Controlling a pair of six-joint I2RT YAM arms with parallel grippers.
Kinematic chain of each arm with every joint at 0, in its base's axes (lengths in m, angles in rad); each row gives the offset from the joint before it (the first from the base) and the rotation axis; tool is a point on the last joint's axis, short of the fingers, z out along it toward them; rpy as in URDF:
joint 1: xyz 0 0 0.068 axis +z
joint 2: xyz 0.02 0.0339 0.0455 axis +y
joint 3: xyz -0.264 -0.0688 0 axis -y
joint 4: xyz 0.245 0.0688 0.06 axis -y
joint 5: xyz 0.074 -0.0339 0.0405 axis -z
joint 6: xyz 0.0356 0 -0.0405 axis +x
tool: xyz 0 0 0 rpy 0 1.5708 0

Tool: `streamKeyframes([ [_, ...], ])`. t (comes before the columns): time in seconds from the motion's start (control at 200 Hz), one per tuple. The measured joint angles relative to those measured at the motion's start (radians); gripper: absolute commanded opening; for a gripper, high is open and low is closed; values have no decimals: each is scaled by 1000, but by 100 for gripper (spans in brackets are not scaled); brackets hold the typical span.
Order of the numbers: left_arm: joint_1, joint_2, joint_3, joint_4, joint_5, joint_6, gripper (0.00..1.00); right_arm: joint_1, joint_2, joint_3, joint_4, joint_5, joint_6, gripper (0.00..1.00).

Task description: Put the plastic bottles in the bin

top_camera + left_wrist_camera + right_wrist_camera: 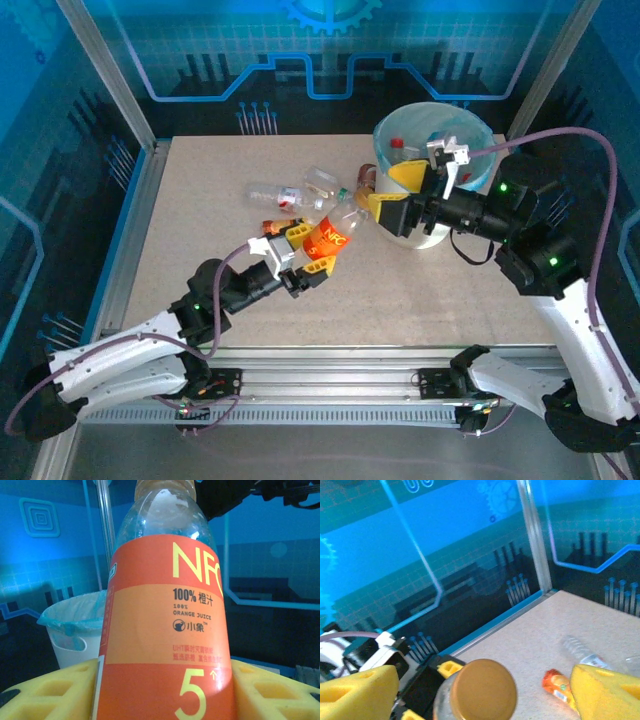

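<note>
Yellow-fingered left gripper [309,250] clamps an orange-labelled clear plastic bottle [331,238]. Right gripper [394,192], jaws apart, stands between it and the white round blue-lined bin [470,128] at two o'clock; loose clear bottles [290,192] lie at eleven o'clock.

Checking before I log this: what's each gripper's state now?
Left gripper: shut on the orange juice bottle.
Right gripper: jaws open, that bottle's cap between them.

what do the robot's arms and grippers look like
The left arm and right arm have white moulded shells on their lower links and black joints with small green lights. A pale purple cable loops along each. The left gripper and right gripper each carry two chunky yellow fingers with cut-out pockets.
</note>
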Motion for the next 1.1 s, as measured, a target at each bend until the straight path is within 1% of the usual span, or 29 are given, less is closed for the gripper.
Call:
streamKeyframes([
  [0.055, 0, 12, 0, 19, 1, -8, 0, 0, 10, 0, -2, -16, 13, 85],
  [0.31, 0, 70, 0, 80, 19, -35, 0, 9, 34, 0, -12, -60, 59, 70],
  [0.38, 0, 80, 0, 99, 26, -41, 0, 14, 51, 14, -26, -64, 63, 68],
  [0.43, 0, 85, 0, 112, 27, -50, 0, 19, 67, 21, -29, -68, 63, 68],
  [0.505, 0, 89, 0, 120, 27, -56, 0, 26, 80, 23, -37, -66, 61, 73],
  [0.575, 0, 90, 0, 128, 27, -56, 0, 31, 88, 23, -46, -60, 56, 73],
  [0.61, 0, 90, 0, 132, 27, -56, 0, 34, 89, 23, -51, -55, 55, 72],
  [0.875, 0, 110, 0, 166, 26, -56, 0, 35, 119, 46, -68, -63, 40, 48],
  [0.925, 0, 117, 0, 169, 26, -56, 0, 35, 130, 55, -72, -64, 32, 40],
  [0.97, 0, 122, 0, 172, 21, -58, 0, 35, 138, 62, -77, -63, 22, 27],
  [1.0, 0, 126, 0, 174, 18, -59, 7, 35, 142, 68, -80, -62, 21, 18],
  [1.025, 0, 129, 0, 179, 16, -59, 22, 35, 144, 71, -83, -60, 20, 11],
  [1.035, 0, 129, 0, 179, 14, -59, 26, 35, 145, 74, -86, -59, 15, 9],
  [1.04, 0, 129, 0, 180, 14, -59, 30, 35, 146, 75, -88, -59, 15, 8],
  [1.071, 0, 130, 0, 183, 12, -59, 48, 35, 148, 84, -95, -55, 11, 5],
  [1.101, 0, 131, 0, 189, 11, -59, 63, 36, 151, 93, -103, -52, 6, 5],
])
